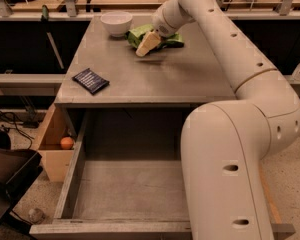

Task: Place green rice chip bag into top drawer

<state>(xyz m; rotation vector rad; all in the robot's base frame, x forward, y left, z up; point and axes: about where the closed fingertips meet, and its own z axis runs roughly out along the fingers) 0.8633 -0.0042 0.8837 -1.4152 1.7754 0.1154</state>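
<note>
The green rice chip bag (162,36) lies crumpled at the back of the grey table (155,79), just right of a white bowl. My gripper (146,45) is low over the bag's front-left edge and covers part of it. The bag appears to rest on the table. The top drawer (130,184) is pulled fully out below the table's front edge, its grey floor bare.
A white bowl (116,23) stands left of the bag. A small dark-blue packet (90,80) lies at the table's front left. My arm (235,149) fills the right side over the drawer. A light-wood box (51,156) with an orange ball (66,143) sits left of the drawer.
</note>
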